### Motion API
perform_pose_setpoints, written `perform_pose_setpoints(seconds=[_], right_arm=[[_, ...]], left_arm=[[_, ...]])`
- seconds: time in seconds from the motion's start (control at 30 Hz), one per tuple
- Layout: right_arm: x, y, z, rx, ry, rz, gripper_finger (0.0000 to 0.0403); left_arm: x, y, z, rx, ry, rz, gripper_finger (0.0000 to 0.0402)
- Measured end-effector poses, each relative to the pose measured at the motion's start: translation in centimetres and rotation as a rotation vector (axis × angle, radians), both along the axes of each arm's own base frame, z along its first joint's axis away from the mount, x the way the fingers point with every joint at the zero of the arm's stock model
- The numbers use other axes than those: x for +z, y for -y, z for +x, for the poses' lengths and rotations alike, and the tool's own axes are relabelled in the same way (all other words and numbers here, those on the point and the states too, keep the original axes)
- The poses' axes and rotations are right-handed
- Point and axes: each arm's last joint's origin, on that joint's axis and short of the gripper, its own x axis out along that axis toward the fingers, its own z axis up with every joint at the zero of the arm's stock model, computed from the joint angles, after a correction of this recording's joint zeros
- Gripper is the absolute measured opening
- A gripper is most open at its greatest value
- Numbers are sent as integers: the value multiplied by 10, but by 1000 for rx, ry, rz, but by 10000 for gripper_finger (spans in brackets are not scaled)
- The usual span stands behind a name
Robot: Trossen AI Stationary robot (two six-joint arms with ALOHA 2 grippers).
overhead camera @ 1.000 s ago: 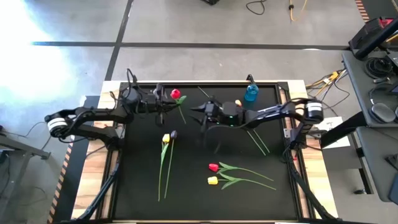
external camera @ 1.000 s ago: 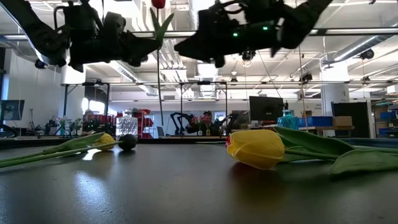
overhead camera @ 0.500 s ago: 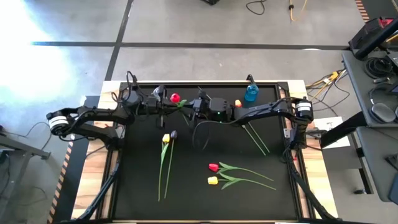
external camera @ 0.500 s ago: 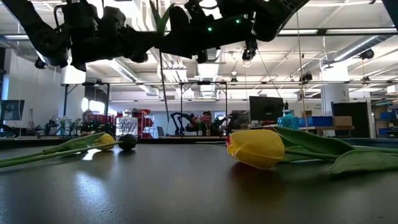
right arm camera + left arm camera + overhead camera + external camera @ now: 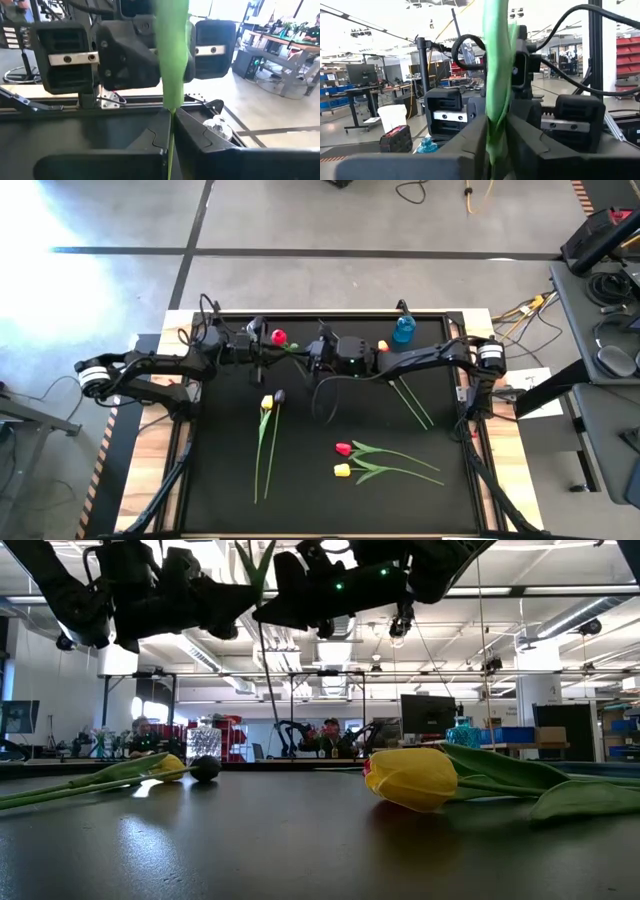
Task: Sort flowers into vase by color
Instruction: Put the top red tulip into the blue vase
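Above the tabletop [image 5: 230, 490], left of the blue vase [image 5: 403, 330], both pincers meet: right pincer [image 5: 312, 356] clamps the red tulip's [image 5: 279, 337] upright stem; left pincer [image 5: 262, 356] loosening beside it.

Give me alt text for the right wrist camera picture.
The right gripper is shut on a green flower stem that runs upright through the picture. Directly behind it, the left gripper faces the camera at the same stem.

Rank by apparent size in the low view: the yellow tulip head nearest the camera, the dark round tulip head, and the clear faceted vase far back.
1. Yellow tulip head, nearest the camera.
2. Clear faceted vase, far back.
3. Dark round tulip head.
Distance makes true sizes unsure.
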Motion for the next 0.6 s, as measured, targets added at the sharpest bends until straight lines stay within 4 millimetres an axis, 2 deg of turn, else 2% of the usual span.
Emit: perform_pose_setpoints(seconds=[0.17,0.33,0.47,0.6], right_arm=[[15,-1,-7,-12,24,-26,10],[18,1,-24,-133,4,-83,9],[24,2,-56,-238,42,-111,9],[29,0,-100,-388,50,-173,9]], left_arm=[[-1,0,0,0,-4,-6,123],[-8,-1,2,3,-31,-14,172],[-16,-1,2,8,-63,-10,194],[-22,0,1,9,-77,-5,198]])
